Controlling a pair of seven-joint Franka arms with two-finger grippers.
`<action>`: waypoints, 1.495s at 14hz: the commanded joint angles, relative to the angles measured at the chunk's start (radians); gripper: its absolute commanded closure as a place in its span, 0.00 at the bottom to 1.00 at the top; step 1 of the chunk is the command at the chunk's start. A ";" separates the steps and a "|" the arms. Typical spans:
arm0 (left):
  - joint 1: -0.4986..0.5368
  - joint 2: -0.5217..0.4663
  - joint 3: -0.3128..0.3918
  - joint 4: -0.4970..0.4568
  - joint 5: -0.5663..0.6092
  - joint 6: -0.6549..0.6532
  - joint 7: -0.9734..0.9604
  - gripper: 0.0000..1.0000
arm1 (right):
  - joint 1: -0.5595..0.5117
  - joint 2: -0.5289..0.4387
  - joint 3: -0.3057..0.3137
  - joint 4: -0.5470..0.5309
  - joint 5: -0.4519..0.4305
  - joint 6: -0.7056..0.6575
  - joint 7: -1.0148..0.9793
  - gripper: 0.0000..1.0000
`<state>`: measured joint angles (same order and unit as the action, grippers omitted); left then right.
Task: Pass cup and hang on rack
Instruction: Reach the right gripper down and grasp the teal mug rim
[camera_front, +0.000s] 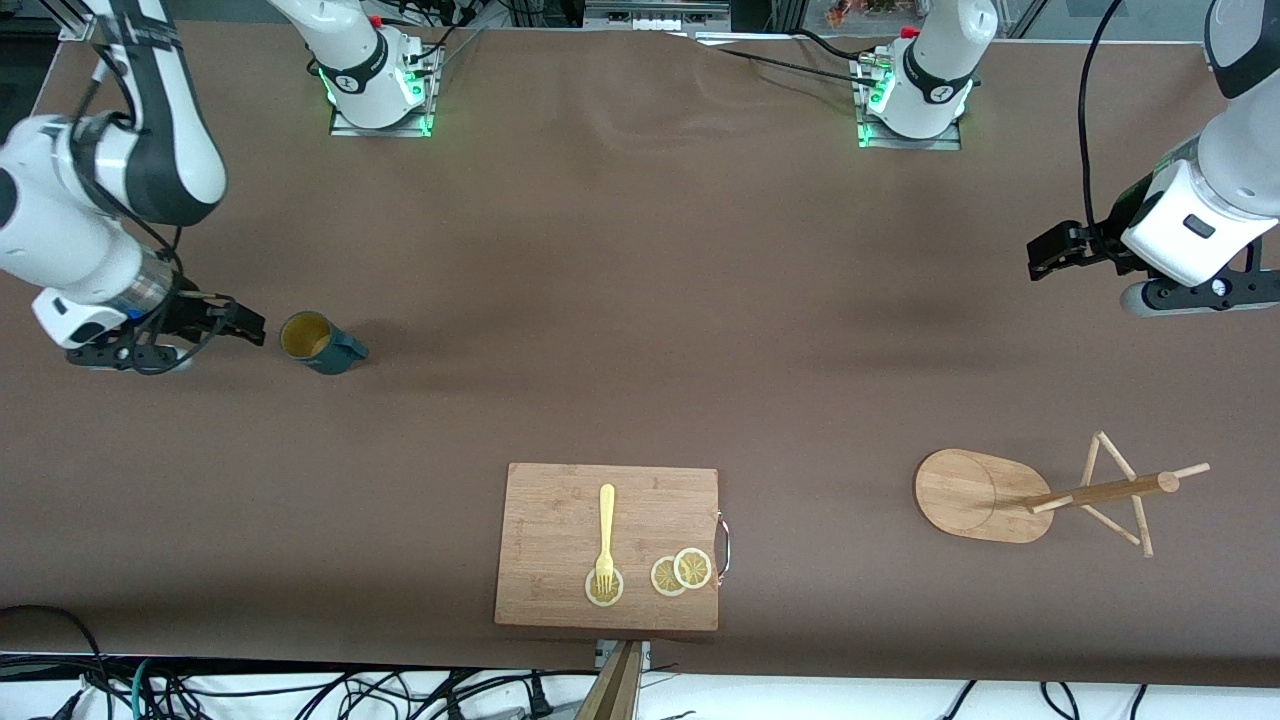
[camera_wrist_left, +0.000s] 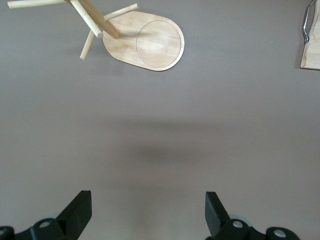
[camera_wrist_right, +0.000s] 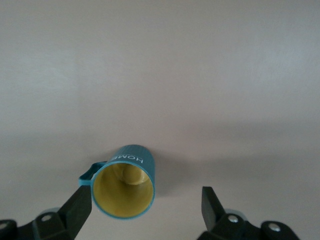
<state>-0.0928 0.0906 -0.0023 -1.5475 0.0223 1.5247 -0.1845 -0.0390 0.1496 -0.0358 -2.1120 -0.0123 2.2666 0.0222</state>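
Teal mug (camera_front: 322, 343) stands upright on the tabletop (camera_front: 640, 300) at the right arm's end, yellow inside showing. Right tool (camera_front: 235, 322) is just beside it, fingers spread wide, gripping nothing — in the right wrist view the mug (camera_wrist_right: 123, 187) sits off-centre between the fingers, close to one pad (camera_wrist_right: 80, 210). Best to centre first, keep the handle clear of the pads, then close on the body. Left tool (camera_front: 1045, 257) waits open over bare tabletop at its own end. Bamboo mug tree (camera_front: 1060, 495) stands nearer the camera, well apart from the mug.
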 joint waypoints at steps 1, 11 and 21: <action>-0.005 0.011 0.005 0.043 0.018 -0.023 -0.004 0.00 | -0.002 0.007 0.004 -0.066 -0.003 0.041 0.094 0.12; 0.005 0.023 0.012 0.113 -0.183 0.000 0.010 0.00 | -0.012 0.126 -0.001 -0.091 0.011 0.067 0.094 0.76; -0.021 0.093 0.005 0.113 -0.165 -0.014 0.007 0.00 | -0.001 0.087 0.103 0.096 0.009 -0.206 0.105 1.00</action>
<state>-0.0981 0.1612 -0.0012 -1.4664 -0.1377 1.5297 -0.1845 -0.0395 0.2568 0.0004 -2.1000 -0.0071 2.1746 0.1139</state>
